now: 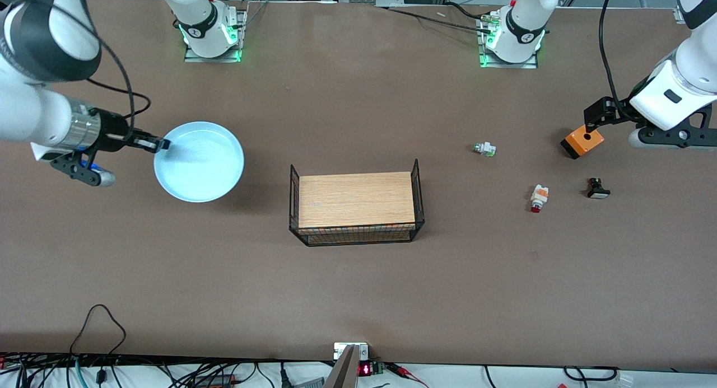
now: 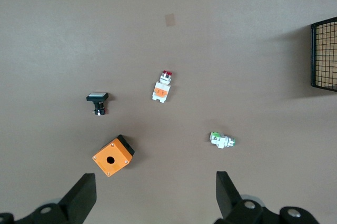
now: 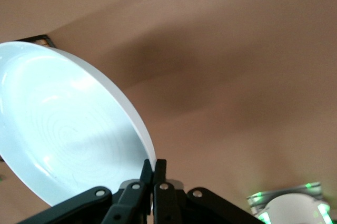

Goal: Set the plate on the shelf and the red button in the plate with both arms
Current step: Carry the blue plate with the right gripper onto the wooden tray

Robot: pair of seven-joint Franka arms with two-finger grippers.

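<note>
The right gripper [image 1: 159, 144] is clamped on the rim of the plate [image 1: 201, 164], its fingers pinched together over the edge, and it holds the pale blue plate off the table [image 1: 358, 287] toward the right arm's end; in the right wrist view the plate [image 3: 63, 129] hangs tilted with its shadow on the brown surface below. The left gripper [image 1: 596, 115] hovers with its fingers spread wide apart and nothing between them, over the left arm's end of the table, high above the orange box [image 1: 583, 141]. The left wrist view shows both fingers [image 2: 81, 197] apart over the small parts. The red button [image 1: 539, 197] lies on its side on the table, nearer to the front camera than the orange box, with its red tip toward that camera. The black button [image 1: 597, 188] sits just beside it toward the left arm's end, apart from it. The green button [image 1: 484, 149] lies farther from the front camera than the red one, toward the middle of the table. The wire basket [image 1: 356, 206] with its wooden floor stands at the middle of the table, between the plate and the buttons.
</note>
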